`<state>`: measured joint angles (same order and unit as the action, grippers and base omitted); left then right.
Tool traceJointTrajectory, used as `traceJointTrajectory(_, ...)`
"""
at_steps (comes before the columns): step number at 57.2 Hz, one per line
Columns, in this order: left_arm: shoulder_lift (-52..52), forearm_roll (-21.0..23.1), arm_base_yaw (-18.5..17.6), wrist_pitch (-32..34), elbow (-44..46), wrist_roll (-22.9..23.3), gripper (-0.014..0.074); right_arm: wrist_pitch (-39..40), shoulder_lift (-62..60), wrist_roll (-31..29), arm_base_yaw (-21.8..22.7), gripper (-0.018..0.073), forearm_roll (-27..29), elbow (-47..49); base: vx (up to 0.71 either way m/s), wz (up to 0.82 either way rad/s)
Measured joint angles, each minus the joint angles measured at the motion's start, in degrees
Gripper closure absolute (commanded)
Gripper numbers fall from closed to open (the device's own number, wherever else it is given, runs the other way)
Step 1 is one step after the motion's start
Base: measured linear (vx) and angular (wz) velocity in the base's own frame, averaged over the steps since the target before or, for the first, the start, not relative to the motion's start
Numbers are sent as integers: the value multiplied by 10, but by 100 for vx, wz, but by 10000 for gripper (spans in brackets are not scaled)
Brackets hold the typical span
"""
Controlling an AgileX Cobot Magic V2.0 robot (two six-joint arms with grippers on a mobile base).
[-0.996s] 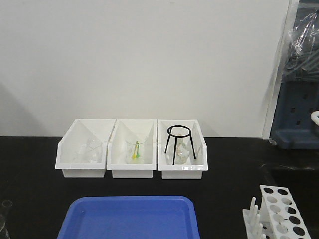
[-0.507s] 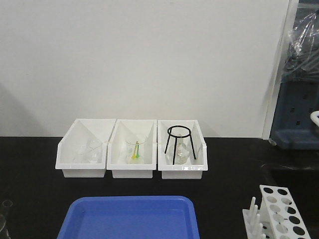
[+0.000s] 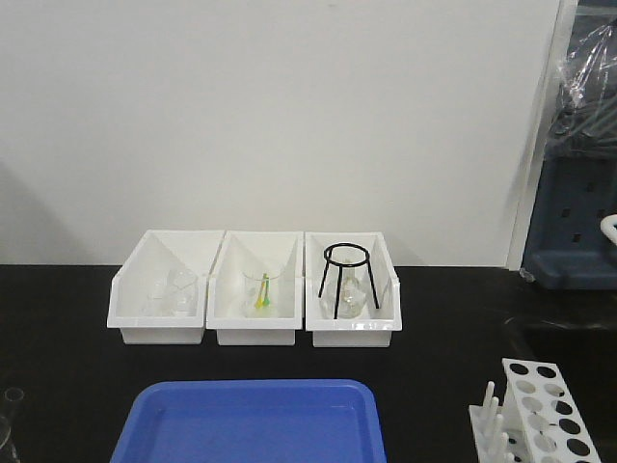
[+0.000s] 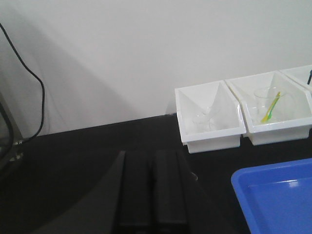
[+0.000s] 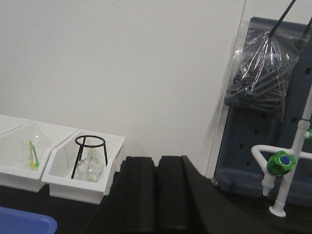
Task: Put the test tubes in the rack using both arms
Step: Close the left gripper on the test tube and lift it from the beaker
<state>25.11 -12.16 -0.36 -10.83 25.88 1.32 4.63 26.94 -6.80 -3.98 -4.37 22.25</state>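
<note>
Showing matte black all over. Wearing two flat, slab-like fingers (image 4: pixel 138 190) with squared tips on the left gripper (image 4: pixel 152 156), flaring into a broad curved housing (image 4: pixel 97 204). Showing the same twin black slabs on the right gripper (image 5: pixel 157 161).

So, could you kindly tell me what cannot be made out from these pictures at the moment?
Front view: the rack is cut off by the bottom edge, so its nearer holes are unseen.
Front view: a clear glass object at the left corner is cut off; too little shows to name it.
Left wrist view: the glassware in the left bin is too blurred to identify.
</note>
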Motion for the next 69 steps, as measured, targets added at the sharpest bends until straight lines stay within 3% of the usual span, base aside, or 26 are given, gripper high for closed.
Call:
traceJointTrajectory(19, 15, 0, 0, -55, 0, 0, 517, -2, 34, 0, 0, 551, 0, 0, 0, 0)
traceJointTrajectory(22, 15, 0, 0, -68, 0, 0, 475, -2, 34, 3, 0, 537, 0, 0, 0, 0)
traceJointTrajectory(23, 15, 0, 0, -86, 0, 0, 356, -6, 34, 21, 0, 482, 0, 0, 0, 0)
traceJointTrajectory(36, 15, 0, 0, -89, 0, 0, 192, -39, 34, 46, 0, 303, 1, 0, 0, 0)
traceJointTrajectory(51, 22, 2, 0, -103, 0, 1, 175, -54, 34, 47, 0, 25, 1, 0, 0, 0)
traceJointTrajectory(61, 75, 8, 0, -99, 0, -13, 175, -54, 34, 47, 0, -12, 1, 0, 0, 0)
traceJointTrajectory(69, 156, 40, 0, -46, 0, -62, 175, -56, 34, 47, 0, -12, 1, 0, 0, 0)
